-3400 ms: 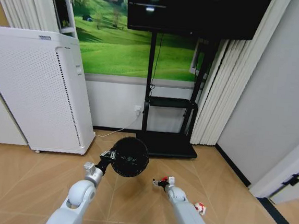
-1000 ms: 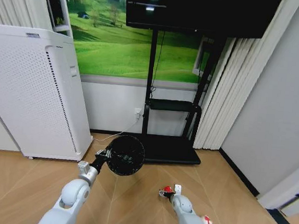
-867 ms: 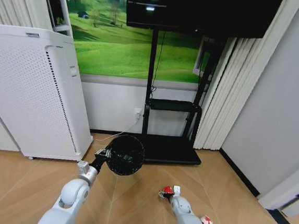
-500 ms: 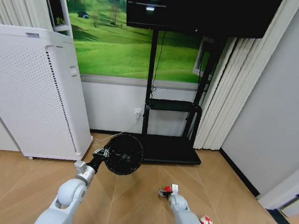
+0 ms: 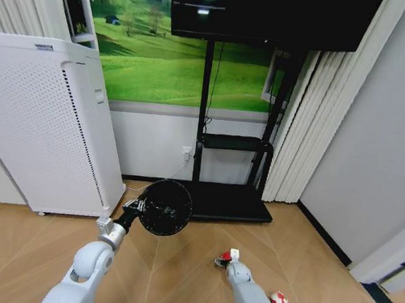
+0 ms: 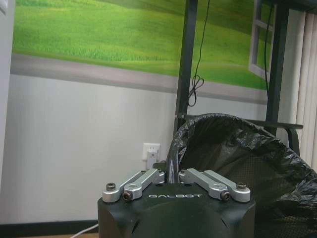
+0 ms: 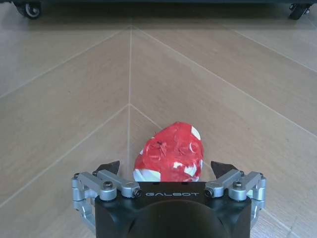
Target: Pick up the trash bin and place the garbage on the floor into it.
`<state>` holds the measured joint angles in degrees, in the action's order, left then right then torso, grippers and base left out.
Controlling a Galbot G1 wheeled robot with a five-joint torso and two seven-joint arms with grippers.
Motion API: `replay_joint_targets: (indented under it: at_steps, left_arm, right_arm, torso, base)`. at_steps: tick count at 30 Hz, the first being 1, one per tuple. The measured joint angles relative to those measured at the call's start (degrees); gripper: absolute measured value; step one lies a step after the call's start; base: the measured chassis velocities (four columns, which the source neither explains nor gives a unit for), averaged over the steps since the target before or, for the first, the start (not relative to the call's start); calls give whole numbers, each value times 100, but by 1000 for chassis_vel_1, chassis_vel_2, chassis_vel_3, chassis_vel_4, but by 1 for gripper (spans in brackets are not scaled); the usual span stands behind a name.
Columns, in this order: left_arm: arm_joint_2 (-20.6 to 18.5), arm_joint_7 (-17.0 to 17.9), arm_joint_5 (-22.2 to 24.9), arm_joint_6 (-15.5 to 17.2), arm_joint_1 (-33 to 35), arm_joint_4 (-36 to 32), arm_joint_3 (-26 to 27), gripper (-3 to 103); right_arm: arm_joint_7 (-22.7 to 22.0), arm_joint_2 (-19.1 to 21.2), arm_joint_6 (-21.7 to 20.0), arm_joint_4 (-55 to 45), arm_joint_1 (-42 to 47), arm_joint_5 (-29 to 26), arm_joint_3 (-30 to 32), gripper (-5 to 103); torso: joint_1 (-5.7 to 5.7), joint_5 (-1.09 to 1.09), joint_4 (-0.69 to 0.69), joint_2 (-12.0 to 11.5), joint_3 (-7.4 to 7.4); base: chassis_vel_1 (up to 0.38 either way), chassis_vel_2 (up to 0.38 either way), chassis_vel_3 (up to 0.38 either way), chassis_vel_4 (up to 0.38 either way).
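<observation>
On the far left stands the white air purifier [image 5: 45, 120], a tall smooth box with perforated panels. Just right of it, the left claw [image 5: 131, 208] is shut on the rim of the trash bin [image 5: 164, 208], holding it off the wooden floor [image 5: 178, 263] with its mouth tipped toward the camera. The left wrist view shows the claw [image 6: 171, 174] pinching the thin rim, and the bin [image 6: 237, 163] lined with a crinkled, glossy black plastic bag. Over the last half second the bin has drifted slightly to the left and the left arm has drawn back with it; the camera itself has held steady over that time, so this is a real move, though a small one.

Further right and lower, the right claw [image 5: 226, 258] hangs just above the floor. In the right wrist view the claw [image 7: 168, 168] stands open, one fingertip on each side of a crumpled red-and-white wad [image 7: 171, 151] that lies on the herringbone planks. Compared with a second ago this claw has eased slightly left and stayed low over the wad, so I judge the pick is lined up but not yet closed.

Right of that arm, a second red-and-white wad [image 5: 278, 300] lies on the floor, well apart from the bin. None of the garbage appears to be in the bin yet.
</observation>
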<state>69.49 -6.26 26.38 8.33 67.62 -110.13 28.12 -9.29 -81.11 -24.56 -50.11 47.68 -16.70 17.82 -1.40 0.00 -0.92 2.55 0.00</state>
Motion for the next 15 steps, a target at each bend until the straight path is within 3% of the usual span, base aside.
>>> replay_joint_targets:
  at_steps: [5,7,9,15]
  left_arm:
    - [5,9,7,-4,-29,0,12,7]
    - [5,17,9,-4,-30,-7,20,7]
    - [5,18,9,-4,-28,-11,21,7]
    - [14,20,8,2,-11,-34,31,7]
  right_arm:
    - [6,-9,4,85,-7,38,-2,100]
    - [10,-26,41,158,-30,67,-4,85]
    - [12,-29,47,168,-34,69,-5,85]
    - [31,-38,110,232,-106,98,-20,57]
  torso:
    - [0,0,-1,0,0]
    - [0,0,0,0,0]
    - [0,0,0,0,0]
    - [0,-1,0,0,0]
  base:
    - [0,0,0,0]
    - [0,0,0,0]
    - [0,0,0,0]
    - [0,0,0,0]
